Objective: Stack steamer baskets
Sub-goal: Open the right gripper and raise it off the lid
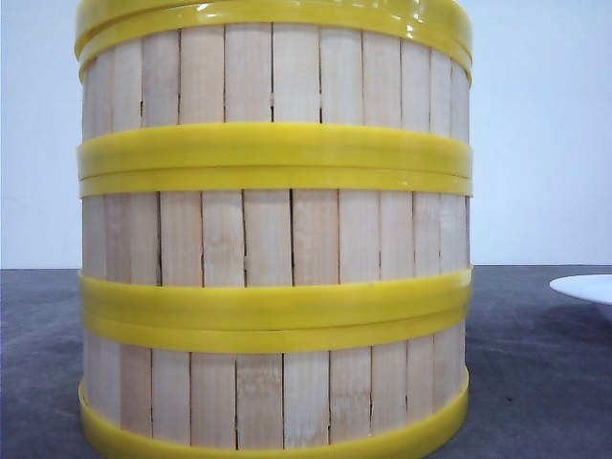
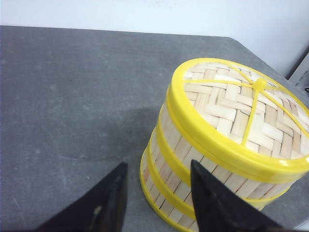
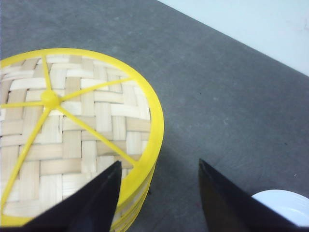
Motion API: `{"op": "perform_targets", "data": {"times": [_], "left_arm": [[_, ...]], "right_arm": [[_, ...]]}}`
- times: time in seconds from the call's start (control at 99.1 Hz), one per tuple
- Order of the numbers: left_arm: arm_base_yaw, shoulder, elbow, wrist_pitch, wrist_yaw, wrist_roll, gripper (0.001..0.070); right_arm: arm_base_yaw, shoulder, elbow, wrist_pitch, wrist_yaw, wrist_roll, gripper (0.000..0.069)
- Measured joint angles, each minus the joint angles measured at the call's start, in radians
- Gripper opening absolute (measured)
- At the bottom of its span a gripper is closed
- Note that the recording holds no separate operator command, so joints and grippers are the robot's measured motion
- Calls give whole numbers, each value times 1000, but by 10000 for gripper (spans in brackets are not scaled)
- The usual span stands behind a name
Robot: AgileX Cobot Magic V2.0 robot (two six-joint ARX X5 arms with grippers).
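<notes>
Three steamer baskets [image 1: 274, 234] stand stacked in one column close to the front camera, pale slats between glossy yellow bands. The stack [image 2: 217, 145] shows a woven top with yellow spokes in the left wrist view. My left gripper [image 2: 157, 186] is open beside the stack's lower wall, nothing between its fingers. The top of the stack [image 3: 72, 130] fills the left side of the right wrist view. My right gripper [image 3: 157, 186] is open above the stack's rim, one finger over the woven top, the other over the table, holding nothing.
The stack stands on a dark grey table [image 1: 535, 363]. A white plate [image 1: 585, 289] lies at the right; its edge [image 3: 285, 207] shows past the right gripper's finger. A pale wall runs behind the table.
</notes>
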Motion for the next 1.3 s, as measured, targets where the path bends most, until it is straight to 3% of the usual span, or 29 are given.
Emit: {"op": "perform_targets", "data": {"times": [0.282, 0.343, 0.403, 0.514, 1.301], "left_arm": [[0, 0, 0, 0, -2, 0, 234], [0, 0, 0, -1, -2, 1, 205], [0, 0, 0, -4, -2, 3, 104], [0, 0, 0, -20, -4, 3, 31], [0, 0, 0, -23, -5, 4, 21]], "right_arm": [[0, -29, 0, 36, 3, 8, 297], [0, -31, 0, 37, 3, 10, 212], [0, -33, 0, 36, 3, 10, 87], [0, -34, 0, 36, 3, 10, 22], [0, -35, 0, 44, 3, 10, 8]]}}
